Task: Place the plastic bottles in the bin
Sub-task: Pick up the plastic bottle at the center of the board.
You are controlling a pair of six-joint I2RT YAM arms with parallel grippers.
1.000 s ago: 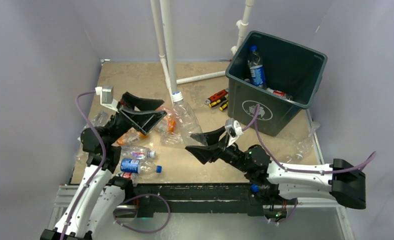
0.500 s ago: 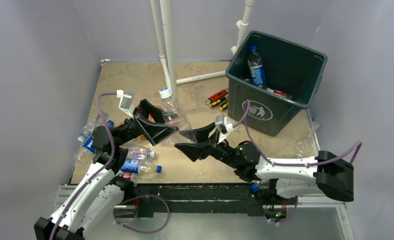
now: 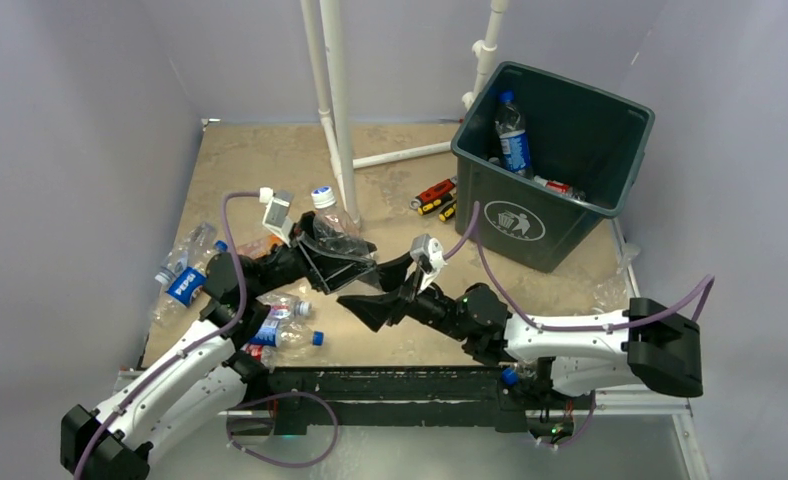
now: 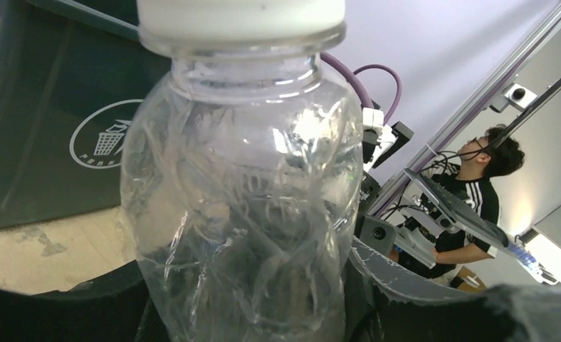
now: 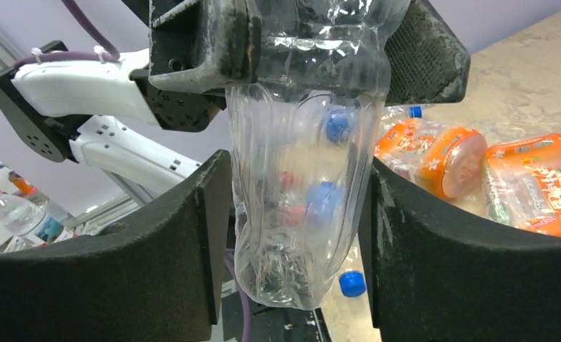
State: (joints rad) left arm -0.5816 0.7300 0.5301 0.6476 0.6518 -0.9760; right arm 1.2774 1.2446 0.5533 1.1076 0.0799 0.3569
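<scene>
A clear crushed plastic bottle [image 3: 336,226] with a white cap hangs upright over the table's middle. My left gripper [image 3: 332,258] is shut on its body [image 4: 242,199]. My right gripper [image 3: 372,290] is open around the bottle's lower end [image 5: 306,214], with a gap on both sides. The left gripper's fingers [image 5: 199,43] show clamped on the bottle higher up in the right wrist view. The dark green-grey bin [image 3: 560,235] stands at the far right with a Pepsi bottle [image 3: 511,135] inside. More bottles [image 3: 185,280] lie at the left, and orange-labelled ones [image 5: 434,153] beyond.
Small red, yellow and black tools [image 3: 436,197] lie just left of the bin. White pipes [image 3: 335,100] rise from the table's back middle. Purple walls close in the left, back and right sides. A crushed clear bottle [image 3: 610,290] lies near the right edge.
The left gripper moved right to the clear bottle and shut on it. The right gripper, which held the bottle, opened its jaws and shifted left with it.
</scene>
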